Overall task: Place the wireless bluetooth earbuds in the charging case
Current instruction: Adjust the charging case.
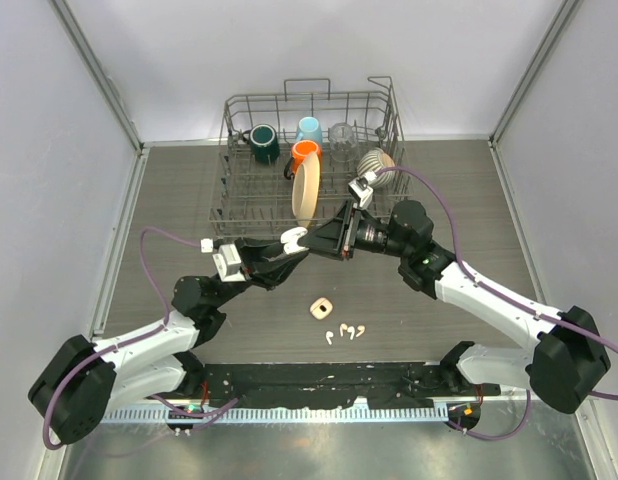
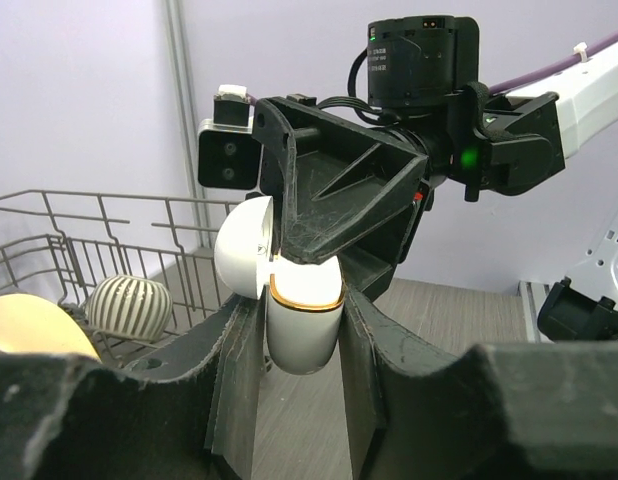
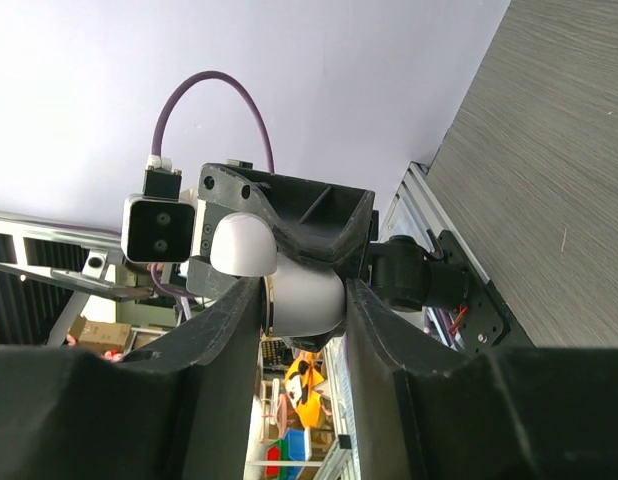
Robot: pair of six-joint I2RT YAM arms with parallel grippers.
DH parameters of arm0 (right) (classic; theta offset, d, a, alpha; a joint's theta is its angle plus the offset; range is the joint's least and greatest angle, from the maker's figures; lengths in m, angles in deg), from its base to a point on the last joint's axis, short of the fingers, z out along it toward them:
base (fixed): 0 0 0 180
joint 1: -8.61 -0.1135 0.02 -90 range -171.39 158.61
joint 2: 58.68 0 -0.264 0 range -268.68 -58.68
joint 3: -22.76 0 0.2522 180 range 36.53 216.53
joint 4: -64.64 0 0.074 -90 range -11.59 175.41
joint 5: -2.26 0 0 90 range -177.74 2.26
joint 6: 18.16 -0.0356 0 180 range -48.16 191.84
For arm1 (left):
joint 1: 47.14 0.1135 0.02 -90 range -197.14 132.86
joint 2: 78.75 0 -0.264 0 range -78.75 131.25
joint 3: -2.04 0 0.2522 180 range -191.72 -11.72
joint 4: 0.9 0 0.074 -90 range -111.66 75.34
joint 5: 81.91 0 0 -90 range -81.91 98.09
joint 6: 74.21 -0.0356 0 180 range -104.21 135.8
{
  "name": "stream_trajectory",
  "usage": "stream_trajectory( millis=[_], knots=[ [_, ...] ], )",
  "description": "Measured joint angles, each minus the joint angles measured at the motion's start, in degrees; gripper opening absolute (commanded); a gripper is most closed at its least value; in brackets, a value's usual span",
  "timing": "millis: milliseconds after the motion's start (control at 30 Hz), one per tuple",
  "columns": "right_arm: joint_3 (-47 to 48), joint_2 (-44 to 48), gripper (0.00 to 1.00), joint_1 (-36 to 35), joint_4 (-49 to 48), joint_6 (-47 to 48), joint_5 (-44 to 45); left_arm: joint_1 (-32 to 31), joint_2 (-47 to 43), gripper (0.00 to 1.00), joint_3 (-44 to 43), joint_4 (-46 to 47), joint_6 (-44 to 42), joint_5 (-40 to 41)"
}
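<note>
From above, your left gripper (image 1: 286, 246) and right gripper (image 1: 327, 240) both clamp the charging case (image 1: 295, 236) in mid-air. The tiny white earbuds (image 1: 346, 331) lie loose on the near table (image 1: 179, 190). Left wrist: with the lid (image 2: 241, 248) hinged open, an uneven release could twist or drop the smooth case. Right wrist: your fingers (image 3: 224, 330) press its glossy, rounded body.

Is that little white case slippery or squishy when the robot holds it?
Probably slippery: the charging case is glossy and rounded. It looks hard, since it shows no dent while pinched from both sides. Its open lid might flop on the hinge.
</note>
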Motion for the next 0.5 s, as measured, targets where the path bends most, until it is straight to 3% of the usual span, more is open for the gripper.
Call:
stream_trajectory(
  millis=[167,300,367,467,500],
  knots=[
    [-0.07,0.2,0.01,0.0,-0.09,0.0,0.17,0.0,0.0,0.3,0.0,0.2,0.42,0.15],
    [-0.07,0.22,0.01,0.11,-0.13,-0.26,0.39,0.0,0.07,0.0,0.0,0.26,0.37,0.15],
    [-0.07,0.22,0.04,0.11,-0.13,-0.44,0.42,0.0,0.09,0.0,0.0,0.26,0.2,0.13],
    [-0.07,0.22,0.28,0.11,-0.13,-0.44,0.42,0.0,0.2,0.0,0.0,0.33,-0.04,0.09],
    [-0.07,0.22,0.42,0.11,-0.13,-0.44,0.42,0.0,0.22,0.0,-0.02,0.33,-0.11,0.09]
  ],
)
